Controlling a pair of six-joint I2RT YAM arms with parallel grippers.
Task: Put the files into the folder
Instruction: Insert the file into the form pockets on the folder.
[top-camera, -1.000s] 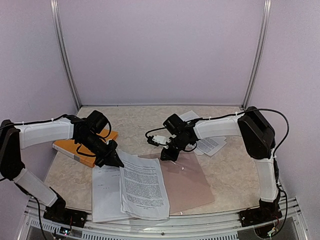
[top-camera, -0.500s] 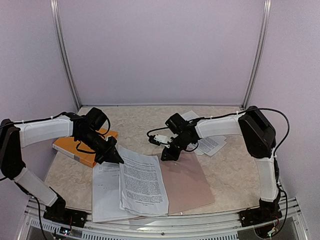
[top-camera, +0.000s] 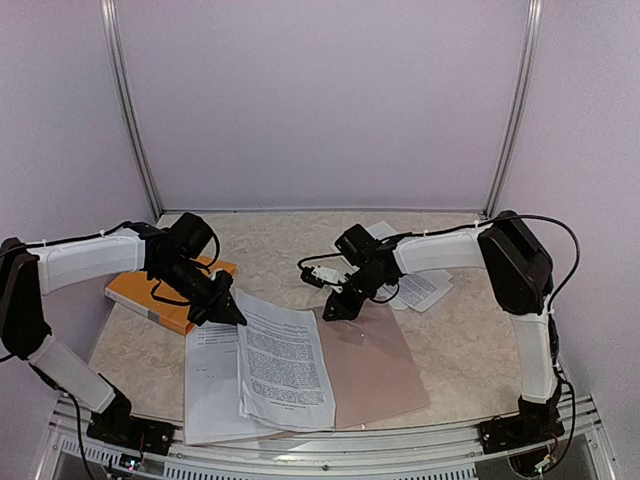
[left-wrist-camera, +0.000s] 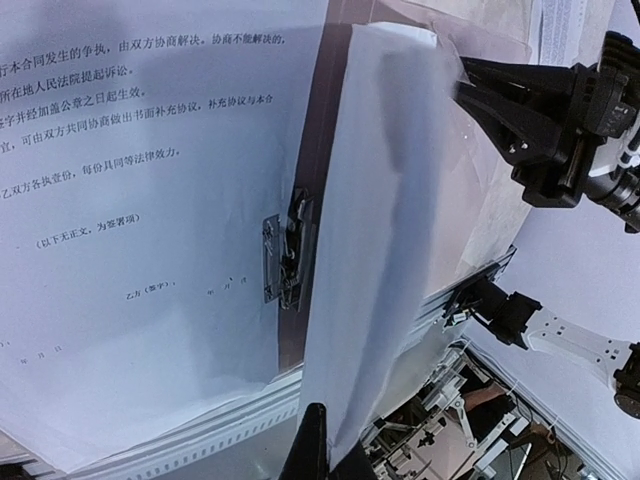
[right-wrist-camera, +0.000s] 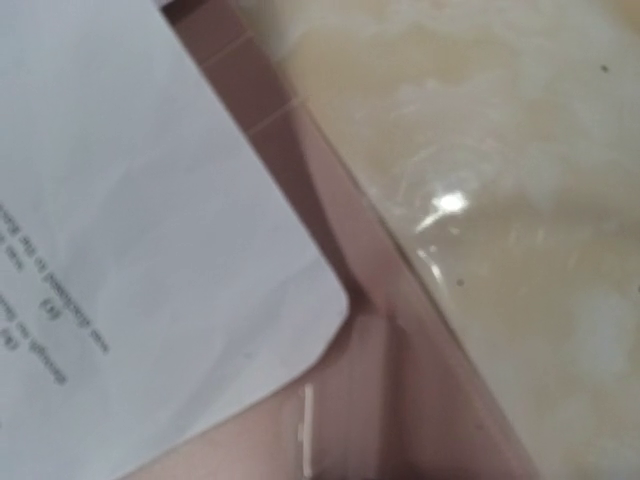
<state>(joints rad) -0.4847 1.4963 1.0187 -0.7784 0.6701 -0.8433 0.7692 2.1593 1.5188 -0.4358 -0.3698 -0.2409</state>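
The files are white printed sheets. One sheet (top-camera: 285, 365) lies curled over the open brownish translucent folder (top-camera: 375, 365), and another (top-camera: 210, 385) lies flat to its left. My left gripper (top-camera: 232, 314) is shut on the curled sheet's far left corner. In the left wrist view the fingers (left-wrist-camera: 318, 450) pinch that sheet (left-wrist-camera: 375, 250) above the folder's metal clip (left-wrist-camera: 285, 260). My right gripper (top-camera: 332, 312) is nearly shut at the folder's far edge. The right wrist view shows the sheet's corner (right-wrist-camera: 130, 220) and the folder cover (right-wrist-camera: 400, 400); its own fingers are hidden.
More printed sheets (top-camera: 420, 288) lie at the back right under the right arm. An orange book (top-camera: 150, 298) lies at the left under the left arm. The table's front metal rail (top-camera: 300, 455) is close to the sheets' near edges.
My left gripper has shifted slightly back and left with the sheet's corner, and the sheet slid a little left. The right gripper nudged slightly right at the folder's far edge.
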